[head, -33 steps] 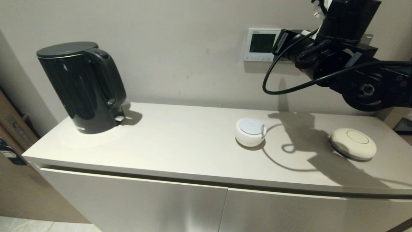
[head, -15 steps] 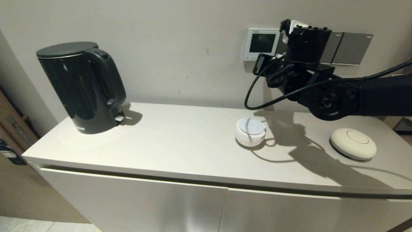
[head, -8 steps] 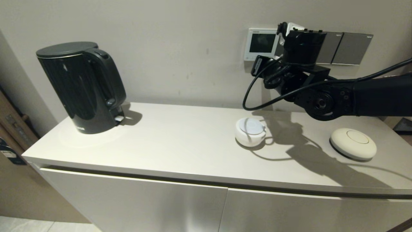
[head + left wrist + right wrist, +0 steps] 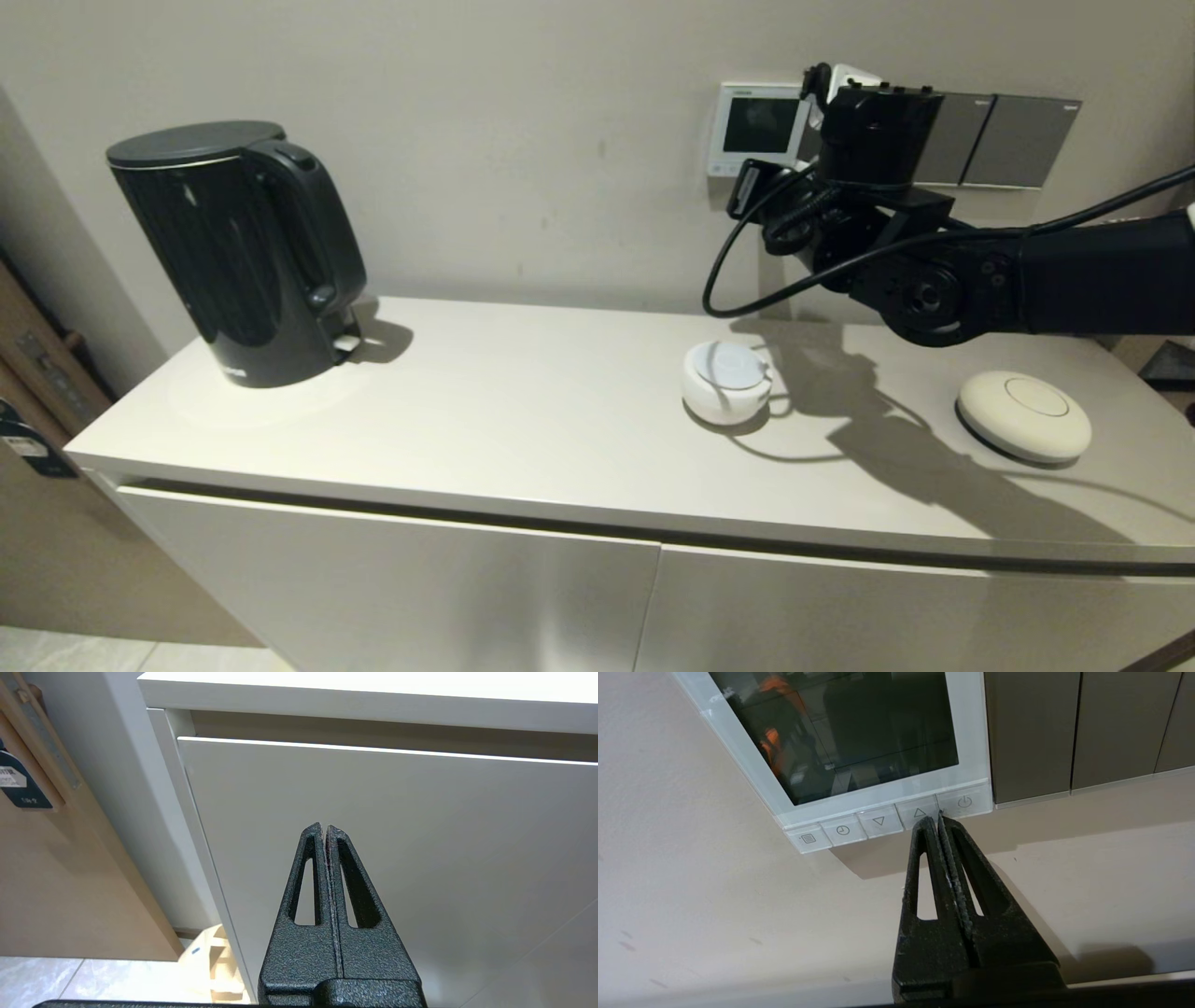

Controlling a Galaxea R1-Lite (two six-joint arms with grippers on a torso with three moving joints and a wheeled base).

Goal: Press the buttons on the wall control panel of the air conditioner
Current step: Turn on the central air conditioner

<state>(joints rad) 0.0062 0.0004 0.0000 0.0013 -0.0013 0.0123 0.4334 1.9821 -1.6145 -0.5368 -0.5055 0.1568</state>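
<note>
The right gripper (image 4: 934, 820) is up at the wall above the far right part of the bench (image 4: 560, 439), its two fingers pinched flat together into one blunt point with nothing between them. That point sits at the bottom strip of the air conditioner's wall control panel (image 4: 971, 732), the small white-framed square with a dark, unlit screen that hangs on the wall above the bench's back edge, just left of the grey switch plates (image 4: 1078, 728). The whole move turns on one thing: the buttons (image 4: 882, 821) run in a line along the panel's lower edge, and the tip is lined up across that row, at the seam between the up-arrow button (image 4: 919, 811) and the power button (image 4: 965, 802) at the row's right end. From the wrist view it seems to be touching or a hair off the strip; I can't say for sure whether it is pressing. To land squarely on either key it would need a small nudge sideways along the row, then a straight push into the wall. The right arm is plainly the nearer one. The left gripper (image 4: 325, 828), also pinched closed and empty, hangs low in front of the cabinet door (image 4: 397, 858) near the bench's front left corner, well away from the panel. A black kettle (image 4: 238, 247) stands by the far left corner, with a small white puck (image 4: 726, 381) and a cream disc (image 4: 1025, 414) on the right half.
</note>
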